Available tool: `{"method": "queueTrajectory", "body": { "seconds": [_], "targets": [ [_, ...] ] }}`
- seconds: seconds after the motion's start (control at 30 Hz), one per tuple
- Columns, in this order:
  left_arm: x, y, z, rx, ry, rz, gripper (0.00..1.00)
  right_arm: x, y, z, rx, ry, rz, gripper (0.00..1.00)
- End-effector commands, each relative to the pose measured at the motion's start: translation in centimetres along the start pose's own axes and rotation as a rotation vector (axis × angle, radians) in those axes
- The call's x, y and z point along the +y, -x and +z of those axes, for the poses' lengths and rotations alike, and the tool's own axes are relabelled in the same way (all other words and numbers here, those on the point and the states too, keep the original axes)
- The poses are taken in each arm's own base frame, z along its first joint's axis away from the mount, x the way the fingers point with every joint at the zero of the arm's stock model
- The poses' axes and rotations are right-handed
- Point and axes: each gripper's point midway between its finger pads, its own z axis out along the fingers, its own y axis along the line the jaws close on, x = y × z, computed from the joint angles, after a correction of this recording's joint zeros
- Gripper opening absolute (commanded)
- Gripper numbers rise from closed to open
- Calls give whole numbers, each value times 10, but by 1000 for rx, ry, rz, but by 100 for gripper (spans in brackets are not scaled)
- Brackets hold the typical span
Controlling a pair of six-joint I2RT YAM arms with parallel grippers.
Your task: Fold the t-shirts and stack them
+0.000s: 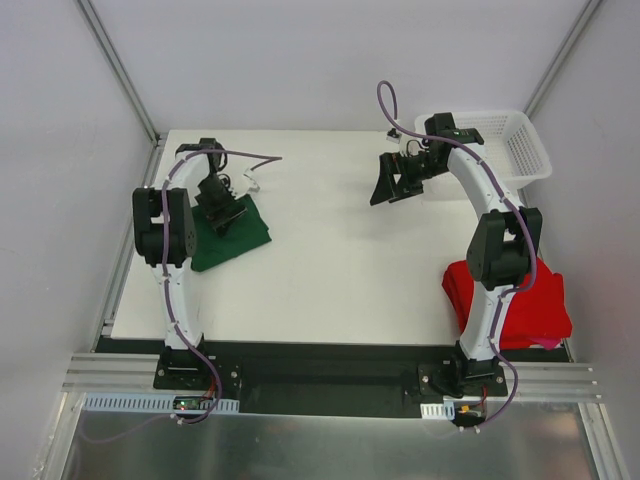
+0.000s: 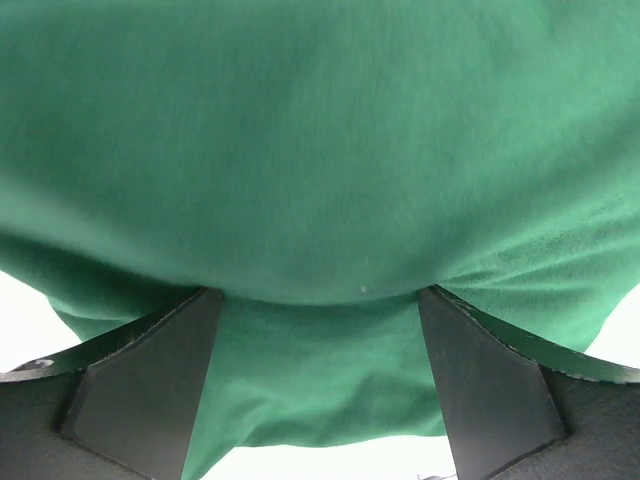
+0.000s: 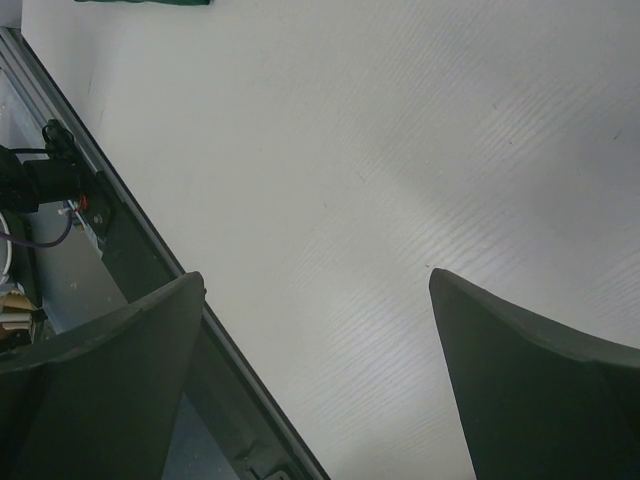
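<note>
Pressing down on the folded dark green t-shirt (image 1: 252, 236) at left, the left gripper (image 1: 225, 214) has jaws wide and nothing pinched. The right gripper (image 1: 396, 188) is wide and empty, upper middle. The red t-shirt (image 1: 532, 300) sits lower right. Looks like sliding and turning the green one toward the near left corner is next, which needs a press on the shirt.

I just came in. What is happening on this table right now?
Two robot arms work on t-shirts. The left gripper is down on the green t-shirt at the left of the table, jaws wide, not clamped. The right gripper hangs above the table near the white basket, jaws open and empty. The red t-shirt lies at the near right edge, no gripper on it. The shirts are not stacked yet.
</note>
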Motion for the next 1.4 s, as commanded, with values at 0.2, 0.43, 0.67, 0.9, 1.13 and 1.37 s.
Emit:
{"method": "queueTrajectory", "body": {
  "seconds": [0.2,0.43,0.67,0.9,1.13,1.37],
  "targets": [
    [-10,-19,31,81,-55,19,80,18,4,-17,-27,-12,-68,100],
    [-12,-32,25,132,-43,126,77,21,6,-20,-33,-16,-73,100],
    [-29,-68,19,233,-86,380,77,24,4,-17,-24,-22,-90,100],
    [-55,-78,-7,199,-79,536,77,26,5,-16,-19,-34,-114,100],
    [-97,-91,-17,122,-96,673,78,27,-1,-16,-3,-46,-127,100],
    [-84,-96,-24,125,-65,605,79,32,-1,-15,4,-45,-153,100]
  ]
}}
